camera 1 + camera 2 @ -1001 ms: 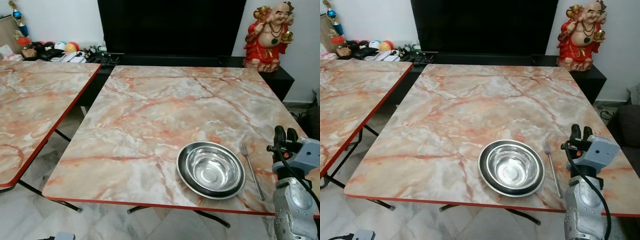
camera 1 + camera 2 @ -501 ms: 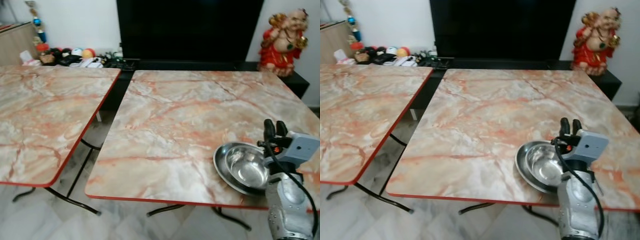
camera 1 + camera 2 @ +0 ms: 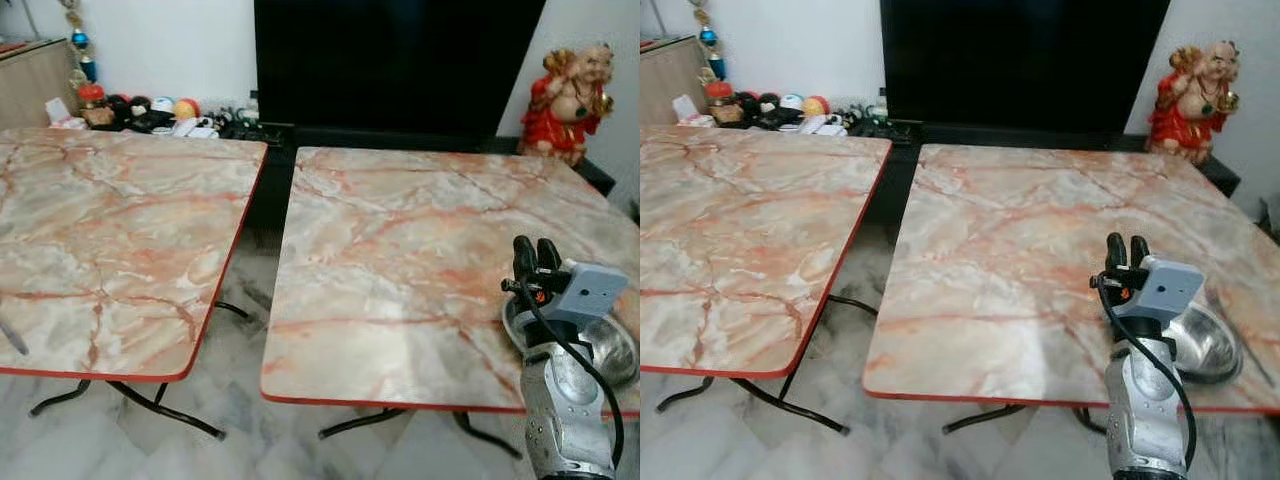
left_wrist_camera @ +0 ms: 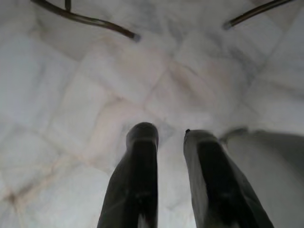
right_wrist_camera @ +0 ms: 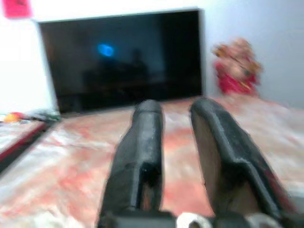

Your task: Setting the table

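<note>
**Bowl half hidden behind my right arm**

My left tool (image 4: 164, 142) hangs over the marble floor (image 4: 71, 95), fingers slightly parted and holding nothing. Two marble counters stand side by side; the left counter (image 3: 110, 230) is cut off at the frame edge. On the right counter (image 3: 1020, 250), near the middle of its front edge, sits the steel bowl (image 3: 1208, 342), partly covered by my raised right tool (image 3: 1124, 246), fingers slightly apart, empty
</note>
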`<state>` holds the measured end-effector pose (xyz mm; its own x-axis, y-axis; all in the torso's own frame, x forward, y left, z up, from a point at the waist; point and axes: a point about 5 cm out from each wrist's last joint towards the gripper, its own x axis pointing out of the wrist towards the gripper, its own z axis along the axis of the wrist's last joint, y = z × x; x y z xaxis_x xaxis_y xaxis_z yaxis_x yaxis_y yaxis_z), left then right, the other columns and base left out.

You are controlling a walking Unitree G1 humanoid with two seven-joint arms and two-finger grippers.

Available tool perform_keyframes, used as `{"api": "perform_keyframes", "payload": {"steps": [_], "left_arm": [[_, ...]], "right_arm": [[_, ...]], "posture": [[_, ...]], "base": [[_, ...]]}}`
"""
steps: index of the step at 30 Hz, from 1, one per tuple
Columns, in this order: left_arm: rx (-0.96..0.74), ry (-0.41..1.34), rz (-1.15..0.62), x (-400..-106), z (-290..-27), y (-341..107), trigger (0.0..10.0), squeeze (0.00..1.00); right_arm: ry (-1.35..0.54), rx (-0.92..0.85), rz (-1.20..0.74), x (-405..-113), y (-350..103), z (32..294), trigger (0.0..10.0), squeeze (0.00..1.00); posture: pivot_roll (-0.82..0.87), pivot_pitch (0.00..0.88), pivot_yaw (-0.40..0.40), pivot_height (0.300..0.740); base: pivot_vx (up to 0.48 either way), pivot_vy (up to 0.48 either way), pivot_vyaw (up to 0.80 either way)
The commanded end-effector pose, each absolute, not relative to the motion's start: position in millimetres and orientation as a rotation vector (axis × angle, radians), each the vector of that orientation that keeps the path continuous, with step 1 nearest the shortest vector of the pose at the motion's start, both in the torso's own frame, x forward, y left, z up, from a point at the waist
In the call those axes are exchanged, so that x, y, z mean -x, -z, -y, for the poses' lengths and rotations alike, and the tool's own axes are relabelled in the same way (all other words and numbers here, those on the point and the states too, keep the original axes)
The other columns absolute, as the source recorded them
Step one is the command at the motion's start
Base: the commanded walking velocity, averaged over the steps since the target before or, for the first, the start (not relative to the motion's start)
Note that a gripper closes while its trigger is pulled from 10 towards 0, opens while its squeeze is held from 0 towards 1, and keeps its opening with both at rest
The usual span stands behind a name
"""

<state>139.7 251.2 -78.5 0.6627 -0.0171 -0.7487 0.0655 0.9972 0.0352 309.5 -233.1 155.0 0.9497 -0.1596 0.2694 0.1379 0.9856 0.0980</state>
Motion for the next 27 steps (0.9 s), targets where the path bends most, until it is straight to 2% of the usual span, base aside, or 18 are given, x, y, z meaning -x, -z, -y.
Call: {"api": "perform_keyframes", "payload": {"steps": [1,12,19,27], "left_arm": [[-0.083,0.044,-0.845,-139,-259,76,10.0,0.00],[-0.086,0.020,-0.832,-144,-265,73,10.0,0.00],[-0.081,-0.006,-0.799,-154,-268,67,10.0,0.00],[-0.074,-0.023,-0.813,-147,-270,70,10.0,0.00]], "right_arm": [[0.113,-0.079,0.302,-313,-163,222,10.0,0.00],[0.108,-0.082,0.301,-318,-167,223,10.0,0.00],[0.103,-0.092,0.288,-319,-164,216,10.0,0.00],[0.094,-0.106,0.288,-321,-165,211,10.0,0.00]], "posture": [[0.07,0.000,-0.037,0.740],[0.08,0.000,-0.036,0.740],[0.10,0.041,-0.044,0.740],[0.10,0.062,-0.046,0.740]], "base": [[0.000,0.480,0.00],[0.000,0.480,0.00],[0.000,0.480,0.00],[0.000,0.480,0.00]]}}
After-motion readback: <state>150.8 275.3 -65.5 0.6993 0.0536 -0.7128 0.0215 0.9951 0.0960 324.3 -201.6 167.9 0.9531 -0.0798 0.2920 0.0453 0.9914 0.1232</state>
